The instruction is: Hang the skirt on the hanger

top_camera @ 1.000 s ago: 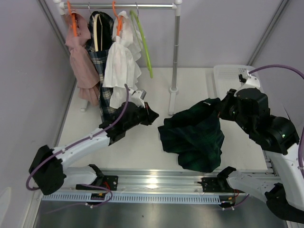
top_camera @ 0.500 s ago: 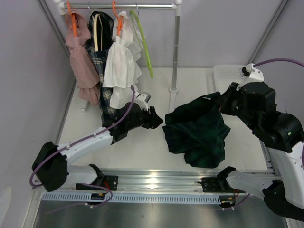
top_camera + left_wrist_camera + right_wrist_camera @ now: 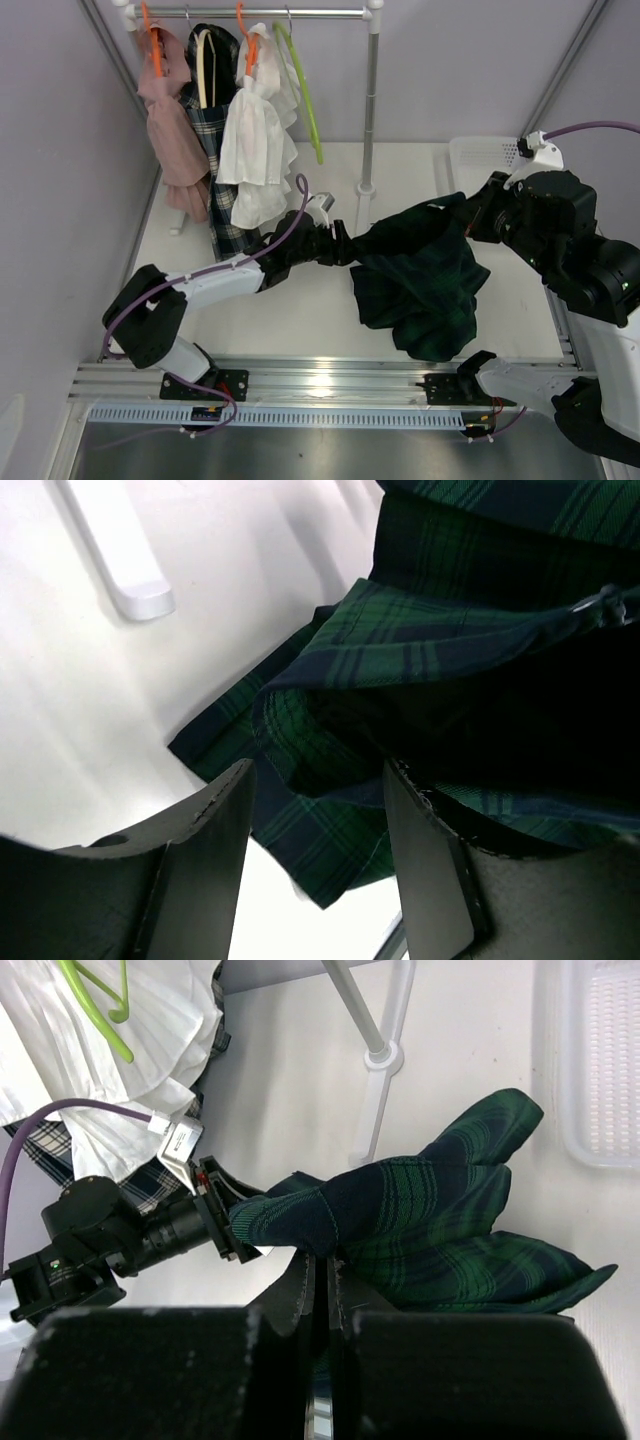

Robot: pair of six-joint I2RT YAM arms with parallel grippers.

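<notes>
Two-handed on skirt (image 3: pixel 420 280): pinched tight in right gripper (image 3: pixel 322 1266), held up; hem edge between wide-apart jaws of left gripper (image 3: pixel 318 782), not clamped.

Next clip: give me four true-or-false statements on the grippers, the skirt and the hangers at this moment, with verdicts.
1. The right gripper is shut on the skirt. True.
2. The skirt hangs on the green hanger. False: that hanger hangs bare on the rail; the skirt is down by the table.
3. The left gripper is open, with the skirt's edge between its fingers. True.
4. The skirt lies in the white tray. False: it is beside the tray.
</notes>
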